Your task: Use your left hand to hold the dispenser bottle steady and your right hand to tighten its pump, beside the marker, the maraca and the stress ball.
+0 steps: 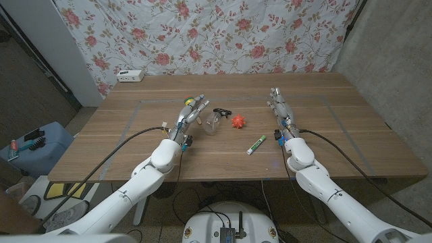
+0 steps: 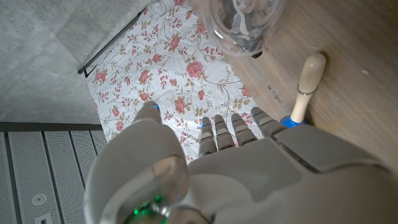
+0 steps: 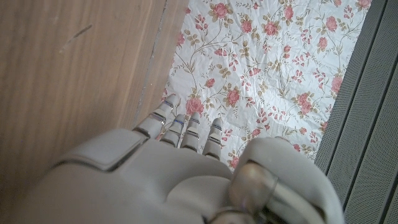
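The clear dispenser bottle (image 1: pixel 214 122) sits mid-table, its black pump (image 1: pixel 222 111) at its far side. An orange spiky stress ball (image 1: pixel 238 121) lies just right of it, and a green-and-white marker (image 1: pixel 256 144) lies nearer the front. The maraca (image 1: pixel 196 102) lies left of the bottle, by my left hand's fingertips. My left hand (image 1: pixel 187 116) stands beside the bottle with fingers straight, holding nothing. In the left wrist view the bottle (image 2: pixel 245 25) and the maraca's wooden handle (image 2: pixel 308 81) lie beyond my left hand (image 2: pixel 236 155). My right hand (image 1: pixel 281 109) is open, well right of the ball; it also shows as the right hand (image 3: pixel 186 168).
A small white box (image 1: pixel 130 75) sits at the table's far left edge, against the floral cloth (image 1: pixel 202 34). A blue bin (image 1: pixel 34 145) stands on the floor off the table's left side. Bare wood (image 1: pixel 337 121) stretches right of my right hand.
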